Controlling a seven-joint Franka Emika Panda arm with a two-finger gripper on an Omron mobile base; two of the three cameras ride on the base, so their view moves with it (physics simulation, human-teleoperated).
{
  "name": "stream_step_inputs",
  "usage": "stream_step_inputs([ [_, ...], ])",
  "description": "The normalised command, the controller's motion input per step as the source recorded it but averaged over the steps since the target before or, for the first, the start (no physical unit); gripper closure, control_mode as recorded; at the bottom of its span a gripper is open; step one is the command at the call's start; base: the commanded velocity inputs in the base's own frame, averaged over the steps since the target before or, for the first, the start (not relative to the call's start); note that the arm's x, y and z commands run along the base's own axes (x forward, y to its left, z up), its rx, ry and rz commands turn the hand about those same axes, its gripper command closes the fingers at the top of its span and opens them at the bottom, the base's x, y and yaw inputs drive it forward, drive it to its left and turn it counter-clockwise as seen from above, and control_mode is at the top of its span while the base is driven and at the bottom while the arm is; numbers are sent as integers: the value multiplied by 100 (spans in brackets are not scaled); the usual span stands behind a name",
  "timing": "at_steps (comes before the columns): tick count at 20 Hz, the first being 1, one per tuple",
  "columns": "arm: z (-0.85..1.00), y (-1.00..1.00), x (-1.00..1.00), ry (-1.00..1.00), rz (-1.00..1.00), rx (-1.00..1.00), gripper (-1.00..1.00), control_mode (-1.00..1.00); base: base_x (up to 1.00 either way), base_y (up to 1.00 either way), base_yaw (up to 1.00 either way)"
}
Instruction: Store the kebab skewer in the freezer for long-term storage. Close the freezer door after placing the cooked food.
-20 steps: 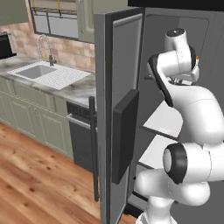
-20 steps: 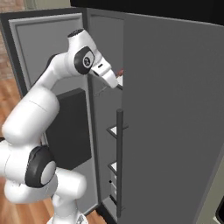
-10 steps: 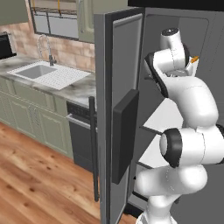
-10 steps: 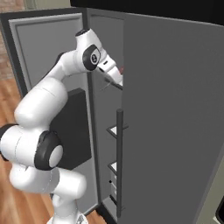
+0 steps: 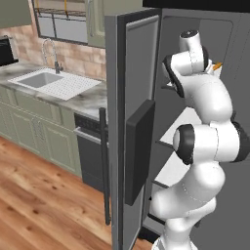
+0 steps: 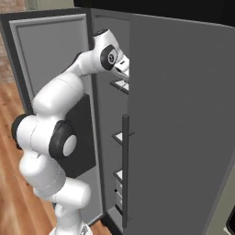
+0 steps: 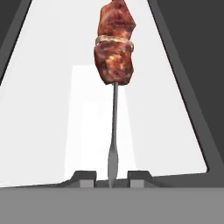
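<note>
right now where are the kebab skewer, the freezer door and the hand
kebab skewer [image 7: 114, 57]: hand view, on the lower meat chunk
freezer door [image 5: 118, 63]: left base view, on the door's outer grey edge above the black panel
hand [image 7: 113, 178]: hand view, midway between the two fingertips

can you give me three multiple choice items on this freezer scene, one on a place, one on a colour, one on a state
1. Where is the kebab skewer?
A. in the sink
B. in the gripper, over a white freezer shelf
C. on the wooden floor

2. What colour is the panel on the freezer door?
A. black
B. red
C. white

3. How does the freezer door stand?
A. shut
B. taken off
C. swung open

Answers:
1 B: in the hand view the gripper pinches the skewer's metal end, with the white shelf behind it.
2 A: the left base view shows the black dispenser panel on the grey freezer door.
3 C: both base views show the door swung out and the arm reaching into the freezer.
</note>
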Motion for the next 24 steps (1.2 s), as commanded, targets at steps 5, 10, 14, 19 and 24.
stream_step_inputs([
  [5, -6, -21, 53, 4, 0, 0, 100, -100, 0, 0, 0],
  [10, -7, -15, 51, 1, 0, 0, 100, -100, 0, 0, 0],
  [14, -24, -30, 43, 1, 0, 2, 100, -100, 0, 0, 0],
  [19, -25, -33, 39, 1, 0, 0, 100, -100, 0, 0, 0],
  [24, -31, -23, 33, 0, 0, 0, 100, -100, 0, 0, 0],
])
